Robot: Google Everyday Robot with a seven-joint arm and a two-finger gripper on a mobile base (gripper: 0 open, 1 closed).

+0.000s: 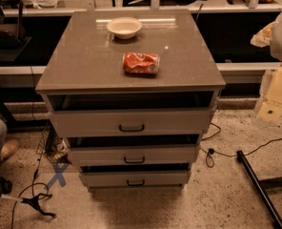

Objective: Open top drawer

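Observation:
The top drawer (84, 123) is the widest of three grey drawers in a cabinet under a grey countertop (84, 56). Its flat front carries a small dark bar handle (131, 128) at centre. A dark gap shows between the drawer front and the countertop. My gripper (273, 104) hangs at the right edge of the camera view, cream-coloured, to the right of the cabinet and apart from it, above the height of the countertop.
A crushed red soda can (141, 63) and a white bowl (124, 27) sit on the countertop. Two narrower drawers (134, 155) lie below. Cables (212, 154) and a dark stand leg (257, 185) lie on the floor at right; a cable clamp (34, 204) lies at left.

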